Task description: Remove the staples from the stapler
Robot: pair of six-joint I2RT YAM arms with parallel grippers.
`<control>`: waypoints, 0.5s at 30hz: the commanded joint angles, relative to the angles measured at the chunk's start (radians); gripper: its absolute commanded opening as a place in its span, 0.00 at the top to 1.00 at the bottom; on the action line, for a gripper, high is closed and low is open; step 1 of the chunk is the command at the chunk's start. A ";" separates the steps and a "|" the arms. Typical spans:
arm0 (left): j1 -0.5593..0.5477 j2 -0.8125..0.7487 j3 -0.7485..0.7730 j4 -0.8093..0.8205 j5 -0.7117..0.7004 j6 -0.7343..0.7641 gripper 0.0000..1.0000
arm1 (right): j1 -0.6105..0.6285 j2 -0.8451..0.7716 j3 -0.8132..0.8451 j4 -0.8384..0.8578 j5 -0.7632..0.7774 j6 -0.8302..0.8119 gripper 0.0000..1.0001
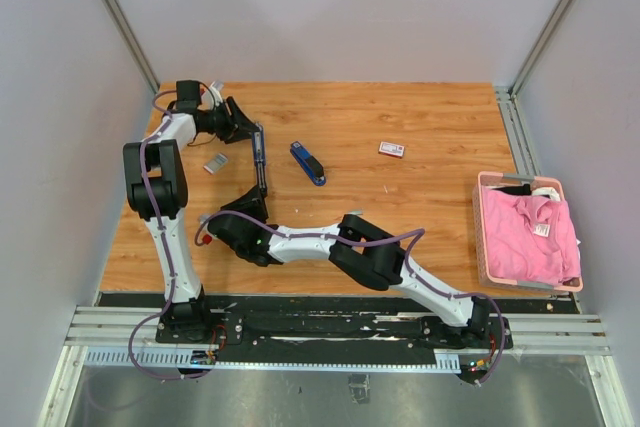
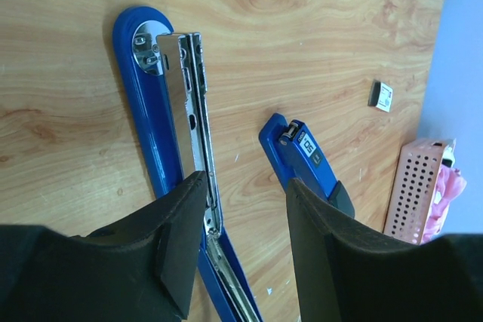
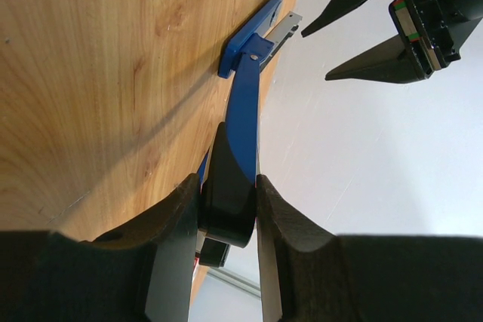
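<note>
Your right gripper (image 3: 229,194) is clamped on the open stapler (image 1: 259,159). Your left gripper (image 2: 243,209) hangs at its far end, fingers apart. The staples (image 1: 215,163) lie just left of it. Well to its right, the pink basket (image 1: 481,232) holds pink cloth (image 1: 525,237).

two staplers (image 1: 259,159) (image 1: 308,163), one bunch of staples (image 1: 213,163), one box (image 1: 392,149), one basket (image 1: 480,237)

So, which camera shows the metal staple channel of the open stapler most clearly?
The left wrist view: the metal channel lies close and sharp, with most of its length visible. In the top external view the open stapler is only a thin dark line. The right wrist view shows just the channel's far end.
</note>
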 commanded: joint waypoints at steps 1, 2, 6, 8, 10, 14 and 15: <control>0.006 0.037 0.026 -0.017 -0.011 0.020 0.50 | 0.015 0.013 -0.009 -0.037 -0.004 -0.010 0.74; 0.005 0.045 0.029 -0.018 -0.011 0.019 0.50 | 0.015 0.012 -0.013 -0.035 -0.005 -0.008 0.73; 0.005 0.064 0.038 -0.019 -0.009 0.020 0.50 | 0.016 0.015 -0.018 -0.038 -0.006 0.002 0.71; 0.004 0.066 0.039 -0.020 -0.009 0.023 0.50 | 0.016 0.019 -0.019 -0.041 -0.008 0.007 0.67; 0.005 0.068 0.039 -0.020 -0.007 0.027 0.50 | 0.017 0.022 -0.018 -0.042 -0.013 0.013 0.62; 0.004 0.072 0.036 -0.019 -0.006 0.033 0.50 | 0.022 0.020 -0.011 -0.060 -0.023 0.035 0.50; 0.005 0.075 0.035 -0.019 -0.006 0.034 0.50 | 0.024 0.020 -0.008 -0.068 -0.027 0.041 0.48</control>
